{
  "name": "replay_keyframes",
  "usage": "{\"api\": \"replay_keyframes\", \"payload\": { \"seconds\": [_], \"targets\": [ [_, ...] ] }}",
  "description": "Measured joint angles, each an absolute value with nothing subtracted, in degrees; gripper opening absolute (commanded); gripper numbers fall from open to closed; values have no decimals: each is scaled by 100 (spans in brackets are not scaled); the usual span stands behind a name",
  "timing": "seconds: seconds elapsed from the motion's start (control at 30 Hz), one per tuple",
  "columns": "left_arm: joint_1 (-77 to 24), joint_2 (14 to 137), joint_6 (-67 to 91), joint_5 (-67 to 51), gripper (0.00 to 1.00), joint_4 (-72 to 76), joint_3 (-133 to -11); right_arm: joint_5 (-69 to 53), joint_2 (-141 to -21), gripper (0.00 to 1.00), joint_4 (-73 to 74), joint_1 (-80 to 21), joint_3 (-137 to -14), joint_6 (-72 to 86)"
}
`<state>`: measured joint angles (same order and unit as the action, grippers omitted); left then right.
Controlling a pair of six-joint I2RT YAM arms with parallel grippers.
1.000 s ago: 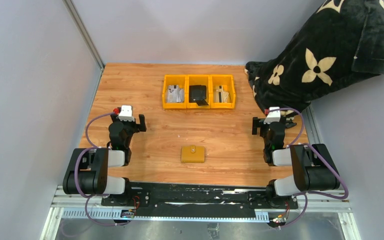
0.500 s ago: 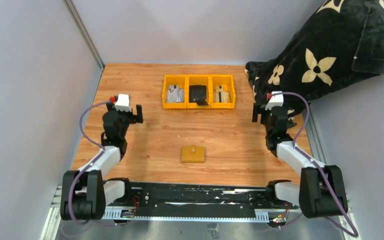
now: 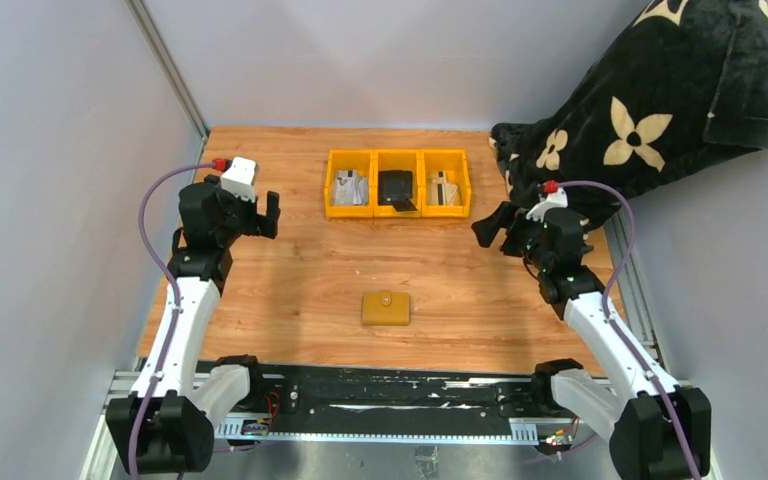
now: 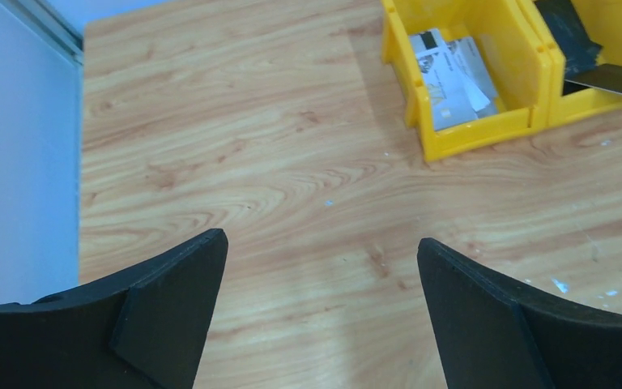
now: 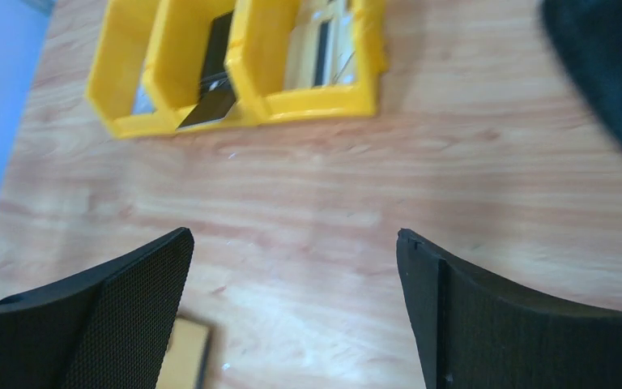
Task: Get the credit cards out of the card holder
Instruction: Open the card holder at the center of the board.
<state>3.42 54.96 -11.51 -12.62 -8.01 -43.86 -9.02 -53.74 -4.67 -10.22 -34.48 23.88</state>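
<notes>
I swung both arms up and out over the table (image 3: 300,280); left gripper (image 3: 268,215) and right gripper (image 3: 490,228) stayed wide, empty; wallet (image 3: 386,308) lay shut, untouched.

card holder (image 3: 385,308): bare wood (image 3: 300,280) all round | bins (image 3: 398,207) behind | blanket (image 3: 650,110) far right

Counting one mustard wallet (image 3: 386,308) on one wooden table (image 3: 310,270), three yellow bins (image 3: 398,212) in a row, one black pouch (image 3: 396,186) in the middle one, one flowered black blanket (image 3: 650,110), and two grippers: left gripper (image 4: 320,243), right gripper (image 5: 291,235).
</notes>
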Motion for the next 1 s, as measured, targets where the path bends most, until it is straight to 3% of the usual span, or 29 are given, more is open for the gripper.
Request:
{"api": "replay_keyframes", "payload": {
  "seconds": [0.2, 0.47, 0.67, 1.0],
  "targets": [
    [346, 5723, -1020, -1533, 100, -1850, -5092, -1796, -5732, 99, -440, -1275, -3236, 2871],
    [349, 5800, -1002, -1658, 100, -2530, -5225, -1627, -6324, 86, 209, -3177, -3459, 2587],
    [357, 5760, -976, -1815, 100, -2716, -5223, -1638, -7258, 78, 204, -4038, -3459, 2722],
    [357, 5505, -985, -2228, 100, -2976, -5188, -1824, -8281, 66, -108, -4429, -3706, 3039]
  ]
}}
